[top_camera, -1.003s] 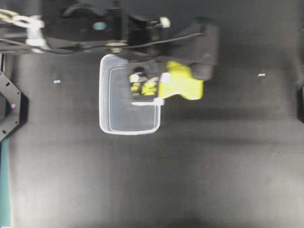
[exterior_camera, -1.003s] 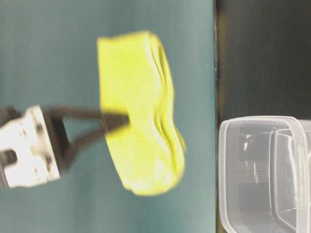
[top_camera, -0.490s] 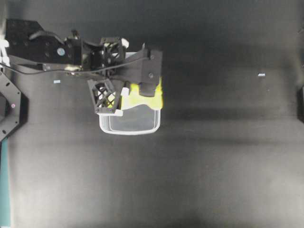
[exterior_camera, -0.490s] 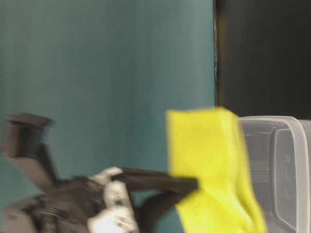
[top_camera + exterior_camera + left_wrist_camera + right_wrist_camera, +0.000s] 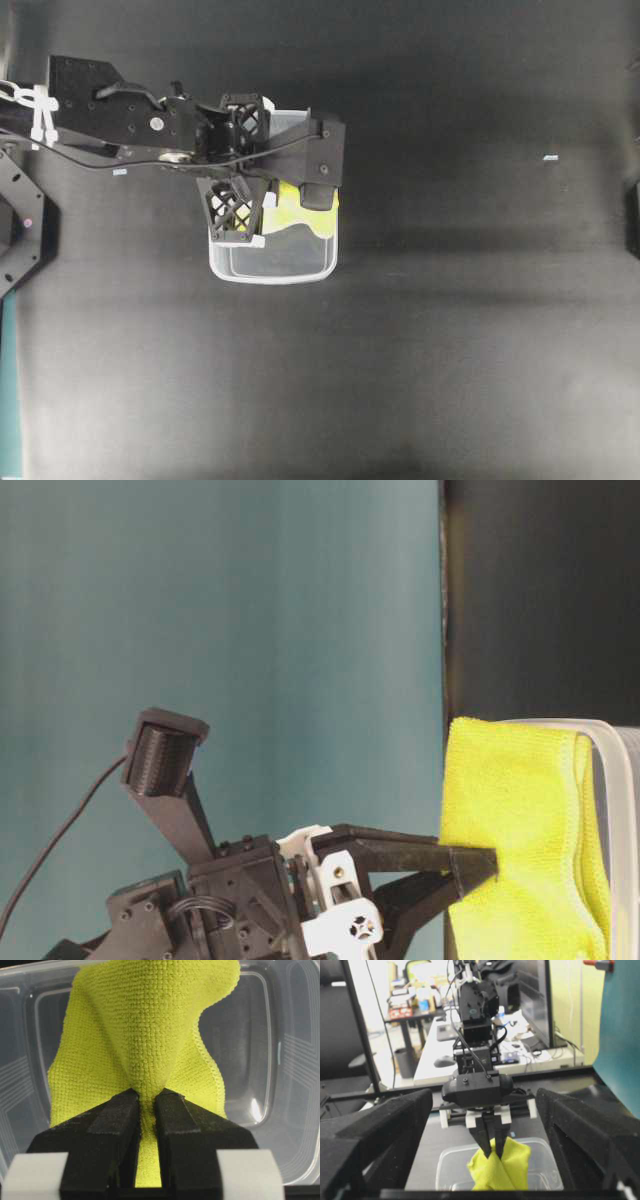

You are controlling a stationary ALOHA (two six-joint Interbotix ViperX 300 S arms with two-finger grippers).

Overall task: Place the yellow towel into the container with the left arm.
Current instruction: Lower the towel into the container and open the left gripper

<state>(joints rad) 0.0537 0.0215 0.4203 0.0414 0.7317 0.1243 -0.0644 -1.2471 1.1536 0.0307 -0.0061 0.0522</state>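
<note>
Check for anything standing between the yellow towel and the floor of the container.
Nothing visible does. The left gripper holds the yellow towel pinched above the open container, and the tub floor showing around the cloth is bare.

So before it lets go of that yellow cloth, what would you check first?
1. Left gripper shut on the yellow towel: ok.
2. Towel above the container opening, not outside the rim: ok, seen from overhead and from the wrist.
3. Towel resting on the container floor: cannot tell; it hangs part-way in.
4. Bare floor showing in the container beside the towel: ok.
5. Right gripper open, holding nothing, back from the container: ok.
</note>
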